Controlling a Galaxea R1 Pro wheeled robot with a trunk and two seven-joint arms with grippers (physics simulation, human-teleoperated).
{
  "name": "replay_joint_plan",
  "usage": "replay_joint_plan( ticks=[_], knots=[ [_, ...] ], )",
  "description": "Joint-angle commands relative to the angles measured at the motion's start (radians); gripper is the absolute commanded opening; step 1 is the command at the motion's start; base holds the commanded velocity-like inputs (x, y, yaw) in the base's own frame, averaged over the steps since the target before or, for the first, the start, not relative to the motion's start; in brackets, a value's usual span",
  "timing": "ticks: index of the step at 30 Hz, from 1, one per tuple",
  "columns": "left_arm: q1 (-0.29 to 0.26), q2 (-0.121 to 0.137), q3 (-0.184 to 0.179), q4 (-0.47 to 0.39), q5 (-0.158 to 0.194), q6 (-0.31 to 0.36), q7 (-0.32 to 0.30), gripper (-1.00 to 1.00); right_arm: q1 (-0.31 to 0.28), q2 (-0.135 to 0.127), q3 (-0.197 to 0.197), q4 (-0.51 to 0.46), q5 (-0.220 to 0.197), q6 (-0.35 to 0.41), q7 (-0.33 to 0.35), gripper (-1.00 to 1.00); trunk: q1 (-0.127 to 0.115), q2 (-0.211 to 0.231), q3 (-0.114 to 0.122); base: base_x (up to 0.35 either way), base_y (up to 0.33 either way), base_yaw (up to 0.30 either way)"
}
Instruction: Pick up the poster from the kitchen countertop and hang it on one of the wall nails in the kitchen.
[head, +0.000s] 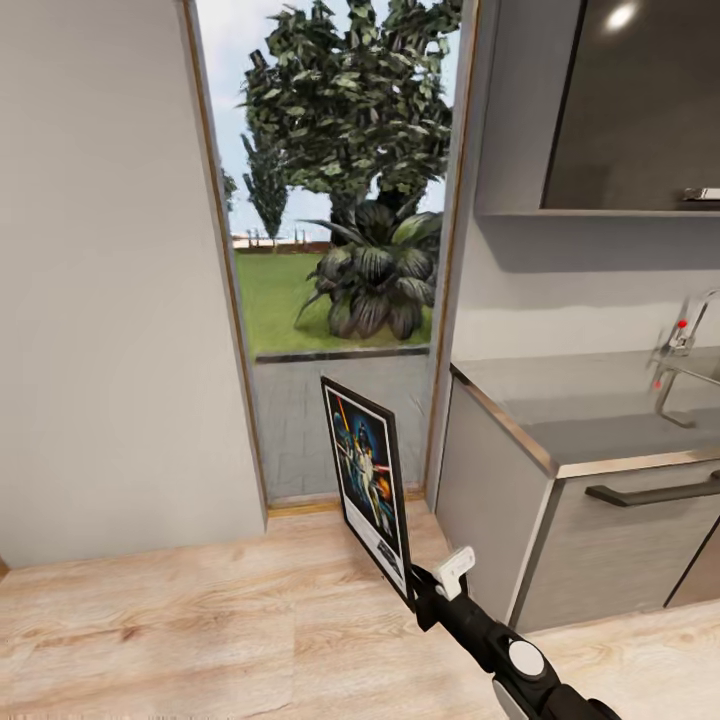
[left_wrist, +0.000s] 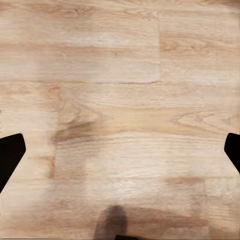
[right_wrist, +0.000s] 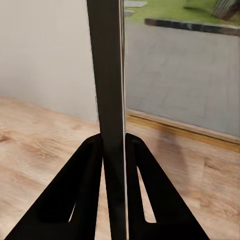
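Observation:
The poster (head: 366, 478) stands upright over the wooden floor, held at its bottom corner by my right gripper (head: 418, 590), which is shut on it. Its dark blue artwork and black frame face left. In the right wrist view the poster's edge (right_wrist: 111, 100) runs straight up between the two black fingers (right_wrist: 82, 190) clamped on either side. The kitchen countertop (head: 590, 410) is a grey slab at the right. My left gripper (left_wrist: 120, 150) points down at the floor, open, with nothing between its fingertips. No wall nail is visible on the plain grey wall (head: 100, 280).
A tall glass doorway (head: 340, 250) ahead looks onto a lawn and plants. Grey cabinet fronts (head: 600, 540) with a dark bar handle stand under the counter, a faucet (head: 680, 370) at the far right, and a dark upper cabinet (head: 640, 100) above. The floor (head: 200, 630) is light wood.

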Motion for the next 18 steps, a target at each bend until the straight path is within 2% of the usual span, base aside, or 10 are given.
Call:
replay_joint_plan(
  ticks=[1, 8, 18],
  knots=[
    [0.000, -0.001, 0.003, -0.001, 0.000, -0.001, -0.006, 1.00, -0.001, -0.001, 0.003, 0.001, -0.012, -0.004, 0.003, -1.00, 0.000, 0.000, -0.001, 0.000, 0.000, 0.228],
    [0.000, -0.001, 0.003, 0.000, 0.000, -0.001, -0.006, 1.00, -0.001, -0.001, 0.003, 0.001, -0.012, -0.003, 0.003, -1.00, 0.000, 0.000, -0.001, 0.000, 0.032, 0.261],
    [0.000, -0.001, 0.004, 0.001, 0.000, -0.001, -0.006, 1.00, -0.001, -0.001, 0.003, 0.004, -0.011, -0.003, 0.004, -1.00, 0.000, 0.000, -0.001, 0.000, 0.249, 0.277]
  ],
)
